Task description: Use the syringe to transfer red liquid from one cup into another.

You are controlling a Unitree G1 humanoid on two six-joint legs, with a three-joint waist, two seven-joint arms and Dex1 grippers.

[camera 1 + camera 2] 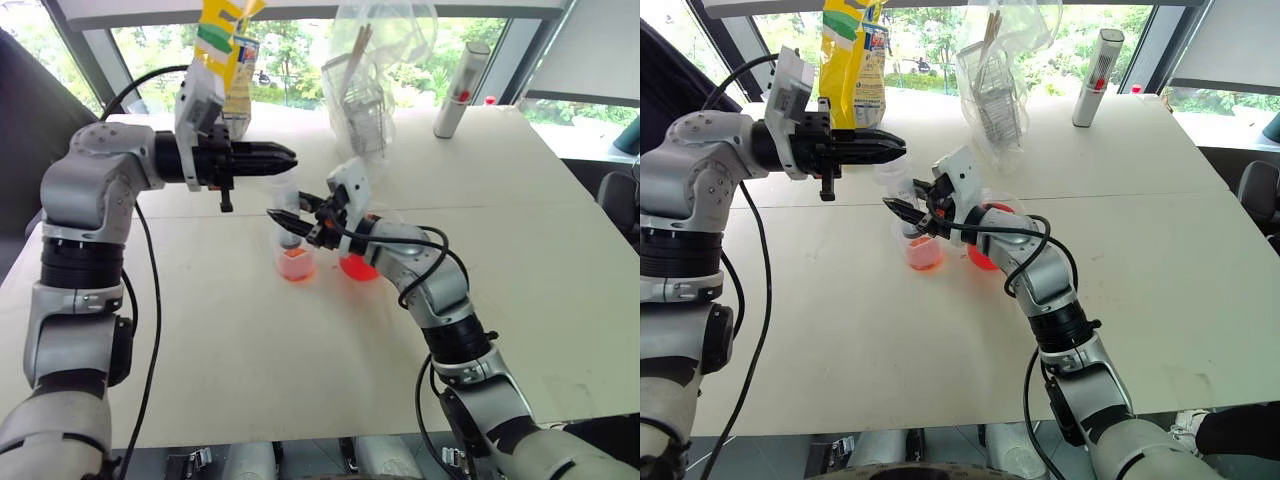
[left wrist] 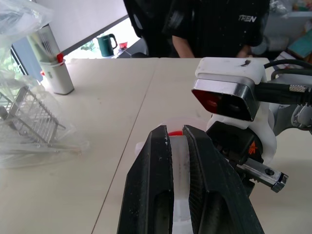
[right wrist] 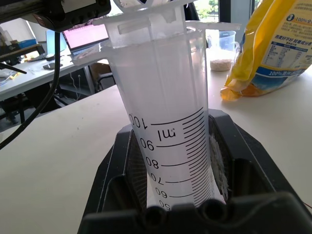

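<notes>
One table (image 1: 230, 360) is carrying two cups of red liquid at its middle: a first cup (image 1: 296, 262) and a second cup (image 1: 357, 268) at its 3 o'clock. One syringe (image 3: 165, 122) is standing over the first cup. Toward 12 o'clock, one yellow bag (image 1: 225, 60), one clear bag (image 1: 385, 40) wrapping one wire rack (image 1: 362, 105), and one white canister (image 1: 458, 90) are sitting. One person (image 2: 219, 24) and one green kettle (image 2: 106, 45) are showing beyond the table.

1. The pale table (image 1: 560, 230) in front of me is two tops joined along a seam.
2. Near its middle stand two clear cups holding red liquid, close together: the left cup (image 1: 297, 263) and the right cup (image 1: 357, 268).
3. Along the far edge, from my left, stand a yellow bag (image 1: 228, 60), a clear plastic bag (image 1: 365, 90) with a wire rack inside, and a white canister (image 1: 457, 92).
</notes>
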